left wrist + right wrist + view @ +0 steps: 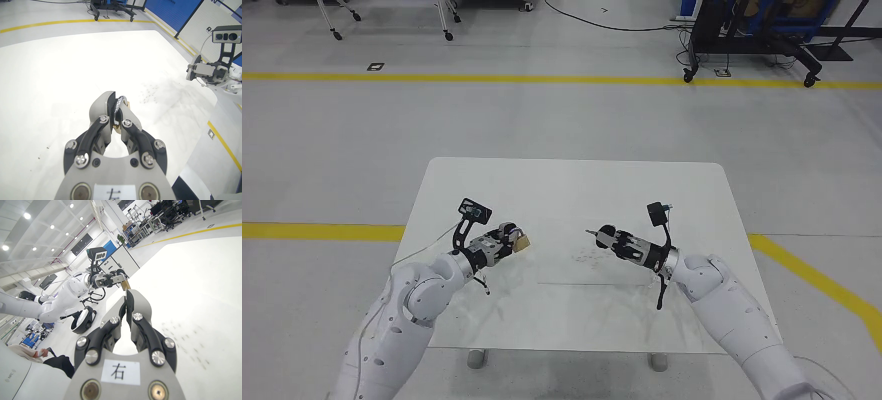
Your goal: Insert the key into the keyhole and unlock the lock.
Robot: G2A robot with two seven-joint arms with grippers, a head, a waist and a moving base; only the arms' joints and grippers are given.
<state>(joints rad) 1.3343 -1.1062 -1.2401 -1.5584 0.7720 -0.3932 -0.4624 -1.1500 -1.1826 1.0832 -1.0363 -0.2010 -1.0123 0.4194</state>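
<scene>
My left gripper (508, 238) hangs over the table's left middle, shut on a brass padlock (522, 241). In the left wrist view the pads (113, 103) pinch the silver shackle (119, 101), and the brass body (128, 104) shows behind a finger. My right gripper (606, 236) is level with it to the right, shut on the key (591, 233), whose thin tip points at the padlock across a short gap. From the right wrist, the gripper (126, 294) is shut with the key hidden between the pads, and the padlock (125, 284) hangs just beyond the fingertips.
Both arms hover above a white table (572, 180). Dark scuff marks (151, 92) dot its middle between the grippers. A yellow floor line (542, 77) runs behind the table, and a black wheeled frame (752, 40) stands far back right.
</scene>
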